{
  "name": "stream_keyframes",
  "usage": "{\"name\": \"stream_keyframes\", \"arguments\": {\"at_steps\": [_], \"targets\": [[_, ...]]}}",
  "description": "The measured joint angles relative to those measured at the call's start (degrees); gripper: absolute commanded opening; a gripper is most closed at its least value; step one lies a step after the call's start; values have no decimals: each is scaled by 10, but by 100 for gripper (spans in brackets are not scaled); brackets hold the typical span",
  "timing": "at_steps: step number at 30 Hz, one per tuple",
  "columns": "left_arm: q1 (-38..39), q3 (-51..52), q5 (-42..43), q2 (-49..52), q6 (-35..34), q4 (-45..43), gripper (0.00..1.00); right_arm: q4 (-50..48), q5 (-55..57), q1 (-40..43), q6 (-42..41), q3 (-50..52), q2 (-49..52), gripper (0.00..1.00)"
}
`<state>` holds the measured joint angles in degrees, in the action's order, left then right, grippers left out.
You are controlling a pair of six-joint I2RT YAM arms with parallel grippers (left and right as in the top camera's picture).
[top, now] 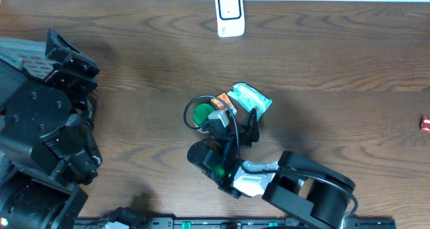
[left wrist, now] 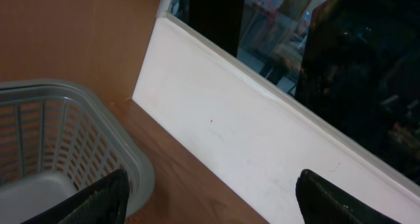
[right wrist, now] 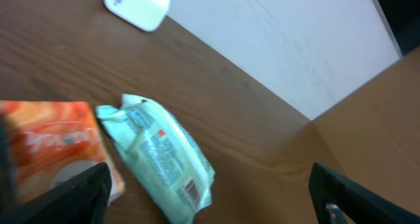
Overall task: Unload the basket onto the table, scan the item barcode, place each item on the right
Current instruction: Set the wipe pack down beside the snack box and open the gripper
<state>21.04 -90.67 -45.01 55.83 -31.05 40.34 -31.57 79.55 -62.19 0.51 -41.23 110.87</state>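
Before the parted right jaws, a green packet (right wrist: 161,161)

Judged a mock shop checkout: white barcode scanner (top: 229,14), grey plastic basket (left wrist: 39,112), snack packets (right wrist: 157,155) on wood-grain table (top: 336,54).

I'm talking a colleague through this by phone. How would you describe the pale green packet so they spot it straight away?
From the white scanner at the far edge of the table, come towards the middle. Two packets lie side by side there: the pale green packet is the crinkled one with a barcode showing, unlike the orange packet beside it.
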Motion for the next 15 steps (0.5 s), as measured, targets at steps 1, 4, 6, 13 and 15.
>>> {"name": "stream_keyframes", "arguments": {"at_steps": [1,4,6,13,15], "targets": [[0,0,0,0,0,0,81,0,0,8,0,0,-8,92],[0,0,0,0,0,0,81,1,-14,32,0,0,-47,91],[0,0,0,0,0,0,81,12,-45,57,-1,0,-90,92],[0,0,0,0,0,0,81,284,-463,229,-61,-32,-248,99],[0,0,0,0,0,0,82,340,-645,311,-52,-57,-253,99]]}}
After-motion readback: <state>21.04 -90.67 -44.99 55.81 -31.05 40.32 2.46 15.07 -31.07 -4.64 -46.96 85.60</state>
